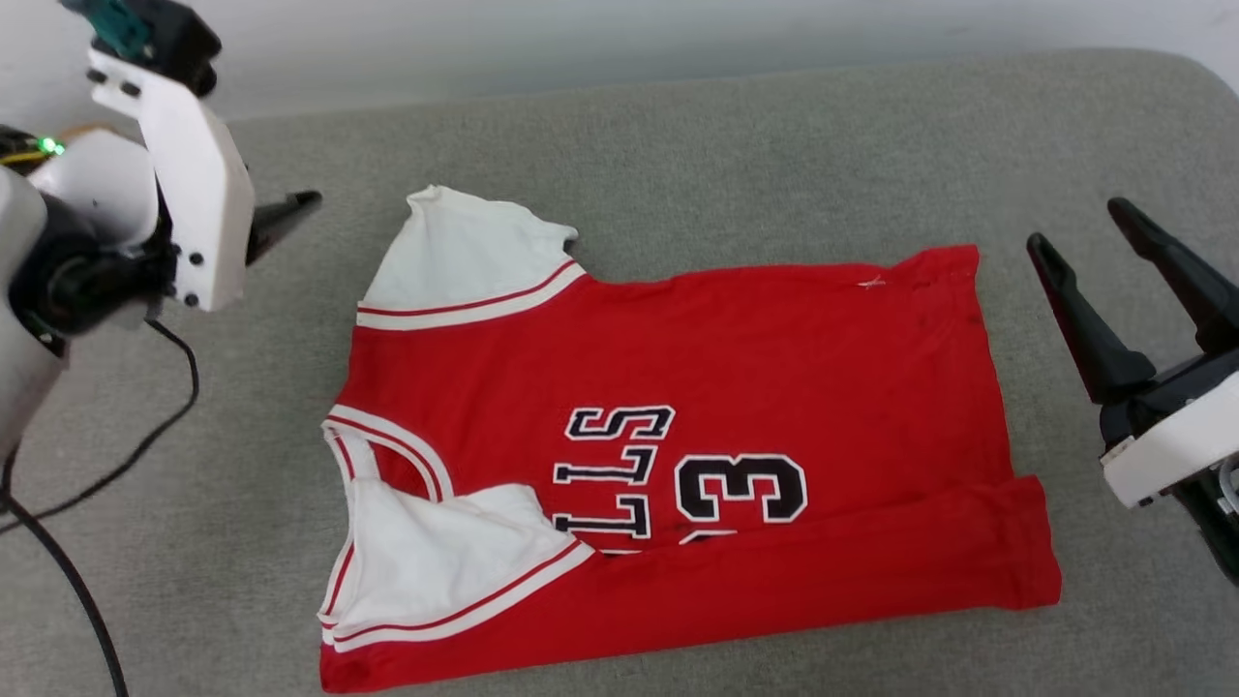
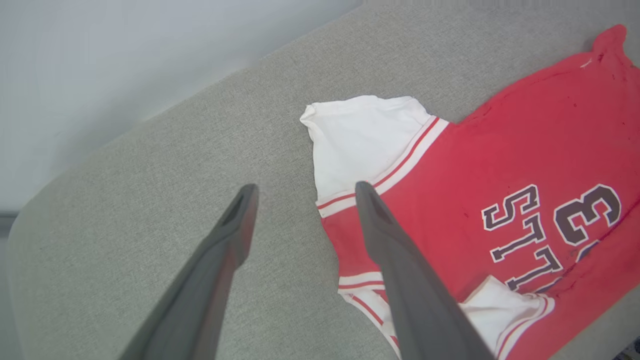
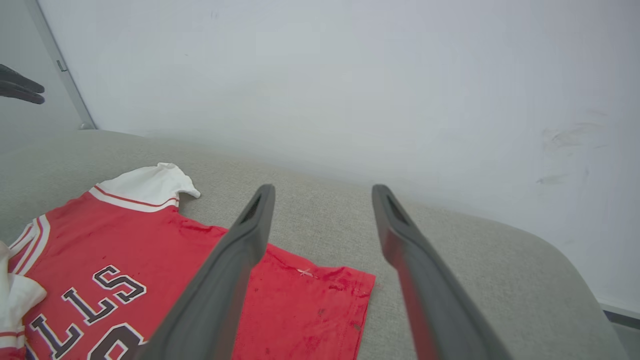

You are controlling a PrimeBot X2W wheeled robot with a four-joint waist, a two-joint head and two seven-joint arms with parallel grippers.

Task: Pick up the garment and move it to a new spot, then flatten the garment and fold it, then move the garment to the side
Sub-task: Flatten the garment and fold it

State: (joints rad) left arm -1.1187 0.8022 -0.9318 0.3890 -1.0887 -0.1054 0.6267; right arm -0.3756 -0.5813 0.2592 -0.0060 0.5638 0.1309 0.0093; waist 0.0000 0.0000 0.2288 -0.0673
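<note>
Currently the garment (image 1: 678, 368) lies flat at the middle of the grey cushion (image 1: 678, 126), collar toward the cushion's left edge, hem toward the right edge. The long side nearest the robot is folded over the front as a red band, covering the lower part of the black letters and the 3. Far white sleeve (image 1: 465, 257) is spread out toward the far-left corner; near white sleeve (image 1: 436, 552) is tucked over onto the front by the collar. Left gripper (image 2: 305, 190) is spread wide with nothing in it, up off the cushion beside the far sleeve, toward the left edge, clear of the cloth. Right gripper (image 1: 1082, 225) is also spread wide with nothing in it, just off the hem near the right edge, not touching the garment. A black cable (image 1: 145, 445) hangs at the left side.
</note>
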